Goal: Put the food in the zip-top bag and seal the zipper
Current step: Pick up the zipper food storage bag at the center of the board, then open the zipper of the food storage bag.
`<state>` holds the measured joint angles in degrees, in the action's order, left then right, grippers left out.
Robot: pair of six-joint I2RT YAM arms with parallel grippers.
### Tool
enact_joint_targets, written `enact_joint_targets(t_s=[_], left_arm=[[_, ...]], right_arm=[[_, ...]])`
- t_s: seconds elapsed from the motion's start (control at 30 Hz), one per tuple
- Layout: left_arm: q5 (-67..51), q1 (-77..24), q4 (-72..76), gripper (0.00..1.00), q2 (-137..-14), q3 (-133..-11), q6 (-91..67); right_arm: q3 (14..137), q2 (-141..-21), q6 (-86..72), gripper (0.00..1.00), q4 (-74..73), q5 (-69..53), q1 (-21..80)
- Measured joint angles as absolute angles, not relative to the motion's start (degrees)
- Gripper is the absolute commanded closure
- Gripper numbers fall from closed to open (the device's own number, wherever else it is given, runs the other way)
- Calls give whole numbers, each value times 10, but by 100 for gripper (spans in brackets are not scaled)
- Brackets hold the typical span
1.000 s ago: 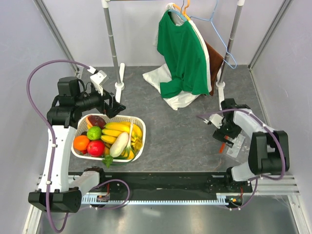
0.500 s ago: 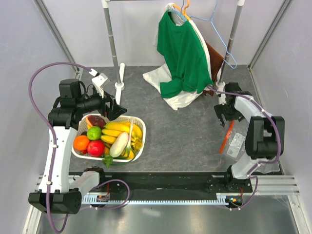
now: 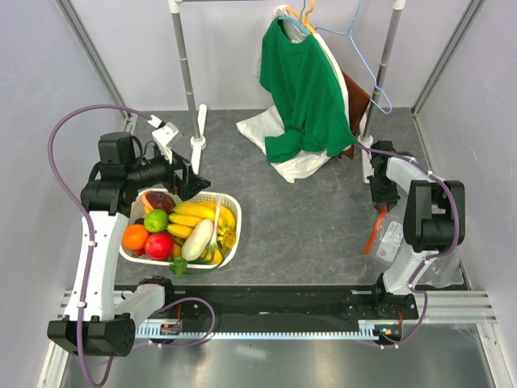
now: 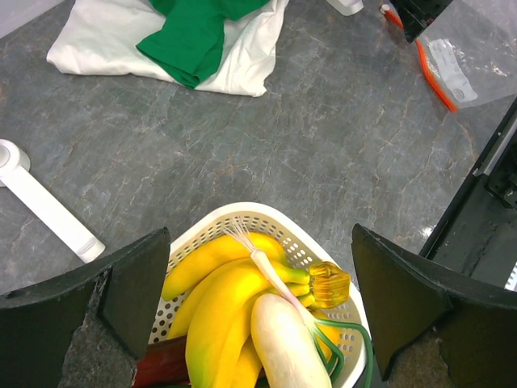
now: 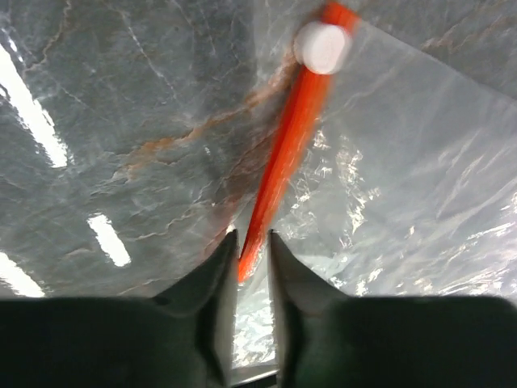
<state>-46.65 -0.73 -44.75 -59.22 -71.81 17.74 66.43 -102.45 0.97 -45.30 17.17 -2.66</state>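
Note:
The food lies in a white lattice basket [image 3: 233,234]: yellow bananas [image 3: 198,217], white radish [image 3: 197,240], red apple [image 3: 159,245], orange [image 3: 134,237], green lime [image 3: 155,220] and a dark red-brown piece [image 3: 159,200]. My left gripper [image 3: 190,179] hovers open above the basket's far rim, over the bananas [image 4: 218,299] and radish [image 4: 287,339]. The clear zip-top bag [image 3: 392,238] lies flat at the right. My right gripper [image 5: 252,238] points down at it. Its jaws are narrowed onto the orange-red zipper [image 5: 287,153] partway along, short of the white slider [image 5: 321,46] at the far end.
A clothes rack stands at the back with a green shirt [image 3: 303,89] over a white cloth [image 3: 266,133] and a blue hanger [image 3: 367,56]. Its white feet [image 3: 196,145] [image 3: 365,147] rest on the grey table. A black rail [image 3: 283,299] runs along the near edge.
My right gripper has travelled from the bag's near side to partway along the zipper and its jaws have closed in. The left arm has hardly moved.

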Motion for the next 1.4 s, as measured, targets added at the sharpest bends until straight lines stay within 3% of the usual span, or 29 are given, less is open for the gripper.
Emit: enact_joint_targets(t_s=[0.03, 0.07, 0.57, 0.83, 1.07, 1.17, 1.27, 1.4], left_arm=[[-467, -7, -446, 0, -592, -718, 177], [-467, -7, -446, 0, -592, -718, 177], [-480, -7, -409, 0, -583, -683, 156], [-522, -8, -332, 1, -559, -630, 39], [-563, -15, -194, 8, -522, -565, -98], [-550, -64, -129, 11, -508, -515, -147], [-499, -180, -102, 12, -525, -492, -167], [-425, -305, -68, 22, -601, -511, -193]], right_arm=[[664, -1023, 4, 98, -457, 164, -28], [664, -1020, -1, 100, -462, 157, -29], [576, -782, 25, 100, -467, -93, -31], [568, -666, 63, 100, -454, -254, -4], [559, -512, 84, 100, -432, -309, 53], [556, -485, 83, 100, -420, -320, 67], [545, -489, 77, 100, -394, -321, 87], [531, -515, 62, 100, -366, -311, 111]])
